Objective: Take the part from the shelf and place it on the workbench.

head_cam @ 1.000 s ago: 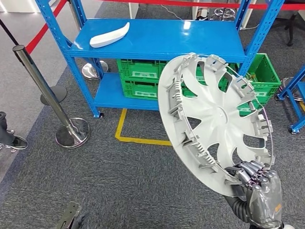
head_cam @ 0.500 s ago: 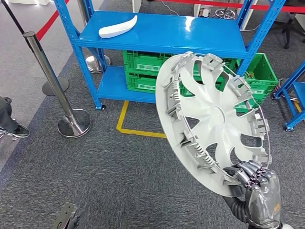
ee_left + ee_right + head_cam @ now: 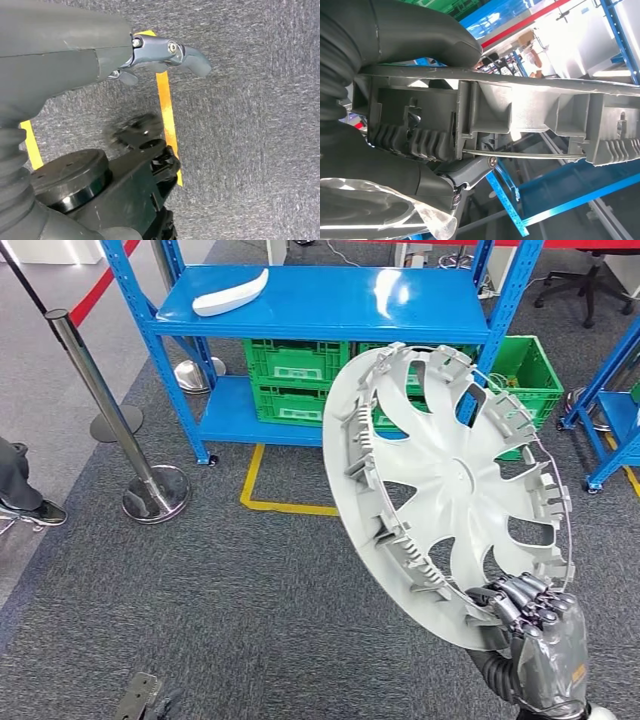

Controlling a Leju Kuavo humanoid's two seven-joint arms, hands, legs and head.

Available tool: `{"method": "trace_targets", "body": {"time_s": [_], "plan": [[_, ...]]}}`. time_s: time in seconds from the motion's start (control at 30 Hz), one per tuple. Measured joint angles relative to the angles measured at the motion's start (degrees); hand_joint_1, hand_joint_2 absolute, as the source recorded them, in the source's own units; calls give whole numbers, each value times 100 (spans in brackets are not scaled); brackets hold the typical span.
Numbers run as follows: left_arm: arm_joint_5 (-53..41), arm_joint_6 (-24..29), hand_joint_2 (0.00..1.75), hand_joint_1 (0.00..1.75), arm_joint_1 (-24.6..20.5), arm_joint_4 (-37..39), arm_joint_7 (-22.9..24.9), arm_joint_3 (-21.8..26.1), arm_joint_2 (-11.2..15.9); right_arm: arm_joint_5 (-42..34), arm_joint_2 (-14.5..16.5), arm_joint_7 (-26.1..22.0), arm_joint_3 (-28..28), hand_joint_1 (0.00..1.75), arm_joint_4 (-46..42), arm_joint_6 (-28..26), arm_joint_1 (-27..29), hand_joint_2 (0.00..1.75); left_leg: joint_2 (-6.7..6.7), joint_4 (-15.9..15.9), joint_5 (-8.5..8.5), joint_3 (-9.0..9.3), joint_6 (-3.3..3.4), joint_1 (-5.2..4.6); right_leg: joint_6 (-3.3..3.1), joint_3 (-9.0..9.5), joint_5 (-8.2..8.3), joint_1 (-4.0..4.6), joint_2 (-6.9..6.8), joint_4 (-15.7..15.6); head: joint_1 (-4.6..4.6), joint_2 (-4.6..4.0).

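Stanchion (image 3: 113,425), chrome, upper left of the frame, standing on grey carpet with a red barrier rope running off its top. A person's shoe (image 3: 34,510) sits at the far left edge; keep that side in mind.

Left hand (image 3: 166,50): hangs low over the carpet, nothing in it, fingers extended.

Blue shelf (image 3: 317,305), upper centre, carrying a white curved part (image 3: 230,292) on its top deck; green crates (image 3: 298,385) on the lower deck. Yellow floor tape (image 3: 272,502) marks the bay in front.

Wheel cover (image 3: 445,490), silver-grey, centre right: this is the part you are carrying. It is off the shelf, tilted, ribbed inner face toward the head camera.

Right hand (image 3: 540,635), lower right corner, clenched on the cover's lower rim; the whole disc stands up and to the left of the hand.

Risks, as I judge them: you hold a broad disc by one edge, so a sharp turn could lever it out of the fingers. Its upper rim could also clip the shelf upright. No desk is in sight.
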Motion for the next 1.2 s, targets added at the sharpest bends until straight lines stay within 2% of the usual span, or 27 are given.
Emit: {"method": "trace_targets", "body": {"time_s": [0.03, 0.07, 0.1, 0.13, 0.2, 0.23, 0.3, 0.37, 0.43, 0.5, 0.53, 0.57, 0.6, 0.63, 0.7, 0.73, 0.77, 0.83, 0.87, 0.93, 0.97, 1.0, 1.03, 1.07, 1.1, 1.13, 1.2], "plan": [[14, 0, 175, 0, 3, -2, -5, 1, 6, 21, 3, -2, 0, 175, 1, 0, 0, 175, -1, 230, -33, -6, -4, 2, 4, -45, 30, 4, 18, 28, 1, 0], [26, 0, 175, 0, 8, -3, -14, 2, 11, 50, 8, -5, -1, 175, 1, 0, 0, 175, -3, 256, 49, 77, 2, 2, 12, -95, 56, 7, 42, 68, 0, 0], [38, 0, 175, 0, 14, -3, -24, 4, 15, 79, 15, -8, -2, 175, 0, 0, 0, 175, -14, 72, 196, 251, 18, 2, 20, -144, 73, 10, 69, 113, 1, 0], [47, 0, 175, 0, 19, -5, -34, 10, 20, 108, 24, -10, -4, 175, -1, -1, 0, 175, -60, -281, 343, 493, 46, 1, 29, -196, 85, 12, 98, 162, 0, 0], [51, 3, 175, 0, 30, -13, -46, 22, 29, 153, 44, -10, -16, 175, -2, -2, -7, 175, -202, -942, 445, 911, 115, 3, 61, -302, 105, 19, 157, 246, 4, 0], [53, 6, 175, 0, 41, -17, -49, 26, 33, 170, 52, -9, -27, 175, -3, -2, -10, 175, -253, -1121, 433, 1007, 140, -1, 92, -345, 123, 15, 190, 273, 4, 0], [57, 12, 175, 0, 63, -31, -51, 30, 39, 191, 61, -8, -49, 175, -11, -2, -10, 175, -223, -1220, 409, 1017, 163, -9, 172, -415, 177, 7, 266, 295, 3, 0], [61, 14, 175, 0, 68, -55, -51, 32, 38, 217, 68, -4, -67, 175, -23, -2, 0, 175, -113, -1303, 439, 998, 220, 15, 237, -531, 115, 15, 260, 392, 19, 0], [59, 16, 175, 0, 72, -79, -49, 34, 31, 261, 78, 1, -82, 175, -32, -2, 2, 175, 2, -1357, 488, 962, 289, 40, 289, -771, -192, 9, 145, 850, 57, 0], [53, 18, 175, 0, 95, -90, -44, 37, 31, 324, 96, 12, -100, 175, -34, -2, 2, 175, 111, -1352, 519, 906, 313, 31, 341, -1061, -539, -19, 54, 1562, 77, 0], [50, 20, 175, 0, 106, -92, -39, 38, 31, 365, 110, 23, -113, 175, -34, -2, 8, 175, 173, -1344, 532, 880, 312, 26, 360, -1131, -602, -29, 34, 1778, 77, 0], [46, 21, 175, 0, 113, -95, -34, 39, 31, 408, 124, 36, -129, 175, -34, -2, 17, 175, 232, -1336, 544, 857, 307, 23, 372, -1099, -562, -35, 18, 1790, 77, 0], [43, 22, 175, 0, 114, -96, -29, 39, 31, 449, 137, 50, -146, 175, -36, -2, 27, 175, 290, -1325, 554, 838, 298, 23, 377, -947, -425, -37, -14, 1570, 77, 0], [39, 22, 175, 0, 112, -99, -26, 40, 30, 477, 146, 60, -162, 175, -40, -2, 35, 175, 342, -1314, 562, 827, 287, 21, 373, -704, -247, -37, -93, 1184, 78, 0], [32, 22, 175, 0, 112, -108, -22, 49, 29, 507, 160, 76, -192, 175, -54, -2, 37, 175, 438, -1296, 577, 821, 252, -1, 328, -290, -52, -11, -346, 451, 74, 0], [28, 22, 175, 0, 111, -113, -19, 58, 29, 519, 166, 82, -209, 175, -64, -2, 39, 175, 480, -1290, 586, 821, 228, -15, 288, -205, -26, 4, -422, 267, 72, 0], [22, 22, 175, 0, 111, -116, -16, 67, 29, 538, 174, 91, -224, 175, -73, -2, 45, 175, 528, -1288, 597, 821, 200, -25, 244, -210, -36, 19, -434, 216, 70, 0], [3, 22, 175, 0, 108, -131, -11, 78, 27, 595, 193, 116, -254, 175, -101, -2, 83, 175, 605, -1280, 607, 817, 138, -20, 150, -251, 27, 15, -310, 213, 72, 0], [-7, 21, 175, 0, 109, -142, -11, 78, 27, 625, 205, 127, -268, 175, -119, -2, 104, 175, 554, -1240, 560, 800, 102, -10, 108, -258, 62, 8, -258, 203, 68, 0], [-18, 20, 175, 0, 119, -160, -8, 79, 29, 668, 233, 139, -293, 175, -149, -2, 126, 175, 291, -864, 254, 652, 44, 14, 27, -276, 144, -12, -153, 182, 60, 0], [-20, 20, 175, 0, 129, -162, -5, 81, 32, 680, 246, 144, -304, 175, -156, -2, 129, 175, 150, -508, 31, 518, 27, 22, 5, -307, 171, -8, -92, 185, 57, 0], [-22, 20, 175, 0, 143, -162, 2, 83, 36, 691, 258, 155, -314, 175, -158, -2, 134, 175, 74, -108, -171, 367, 22, 27, -11, -339, 193, -2, -22, 193, 57, 0], [-35, 21, 175, 0, 158, -163, 16, 85, 41, 704, 271, 172, -326, 175, -158, -2, 146, 175, 46, 198, -282, 261, 24, 27, -17, -366, 208, 6, 54, 203, 58, 0], [-56, 21, 175, 0, 169, -165, 36, 87, 43, 727, 282, 193, -340, 175, -160, -2, 166, 175, 34, 326, -284, 230, 35, 26, -16, -388, 218, 15, 133, 217, 59, 0], [-94, 23, 175, 0, 177, -169, 66, 87, 46, 761, 293, 216, -356, 175, -164, -2, 191, 175, 19, 224, -172, 299, 56, 25, -14, -404, 225, 24, 209, 235, 60, 0], [-147, 27, 175, 0, 181, -178, 106, 88, 50, 808, 306, 238, -374, 175, -175, -2, 221, 175, -28, -82, 19, 458, 87, 23, -10, -415, 228, 31, 281, 253, 59, 0], [-284, 46, 175, 0, 192, -201, 201, 87, 67, 926, 338, 285, -416, 175, -218, -2, 281, 175, -264, -823, 341, 814, 168, 27, 8, -445, 235, 43, 412, 294, 64, 0]]}}
